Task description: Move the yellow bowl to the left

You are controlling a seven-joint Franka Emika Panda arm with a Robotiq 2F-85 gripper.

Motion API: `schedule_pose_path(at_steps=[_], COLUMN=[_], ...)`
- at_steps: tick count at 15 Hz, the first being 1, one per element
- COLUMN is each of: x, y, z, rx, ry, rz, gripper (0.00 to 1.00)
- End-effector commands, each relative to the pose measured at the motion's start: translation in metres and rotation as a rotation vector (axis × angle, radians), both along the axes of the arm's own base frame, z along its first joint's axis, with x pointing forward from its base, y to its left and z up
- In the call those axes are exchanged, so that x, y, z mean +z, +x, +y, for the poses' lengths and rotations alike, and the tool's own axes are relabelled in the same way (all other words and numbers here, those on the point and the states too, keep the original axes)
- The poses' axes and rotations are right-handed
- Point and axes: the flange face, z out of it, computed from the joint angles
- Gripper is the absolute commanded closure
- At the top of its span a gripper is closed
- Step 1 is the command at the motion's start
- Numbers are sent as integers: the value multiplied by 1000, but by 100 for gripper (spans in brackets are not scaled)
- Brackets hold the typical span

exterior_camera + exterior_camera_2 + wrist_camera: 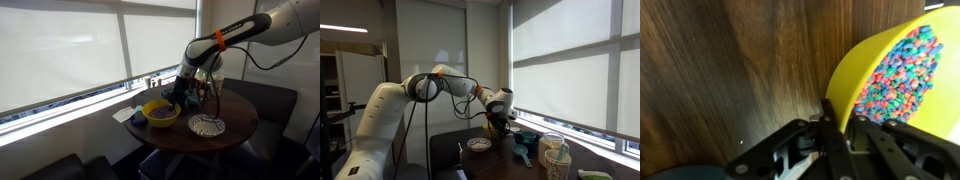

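While the arm reaches down over the round dark wooden worktop (238,112), the gripper (838,118) stands narrow. Its fingers (829,118) are set on either side of the rim of the wide, round, bright yellow bowl (865,60), pinching its wall. In the wrist view the bowl fills the 2 o'clock corner and holds small pink, blue and green cereal pieces (902,72). In an exterior view the bowl (160,113) sits toward the worktop's 9 o'clock edge, with a flat white patterned plate (207,125) at its 4 o'clock, near but apart.
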Motion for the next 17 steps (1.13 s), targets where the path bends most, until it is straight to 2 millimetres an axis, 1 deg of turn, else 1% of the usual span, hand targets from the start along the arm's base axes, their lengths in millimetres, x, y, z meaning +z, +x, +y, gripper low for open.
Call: schedule_pose_path(at_steps=[1, 5, 6, 7, 8, 10, 12, 13, 14, 15, 16, 17], x=[10, -3, -4, -3, 6, 32, 68, 82, 99, 114, 95, 108], y=[-13, -19, -20, -21, -25, -35, -58, -68, -80, -93, -57, -66], z=[4, 3, 2, 0, -6, -23, -41, -46, -53, -53, -50, -53], rx=[14, 10, 4, -4, -17, -40, -48, -27, 9, 74, 17, 24], ry=[-11, -9, -2, -3, 1, 5, 19, 12, 5, -22, -13, -17], rz=[-17, 6, 8, 5, -15, -68, -142, -179, -223, -268, -201, -220], gripper=[97, 97, 63, 62, 55, 43, 29, 22, 14, 8, 0, 19])
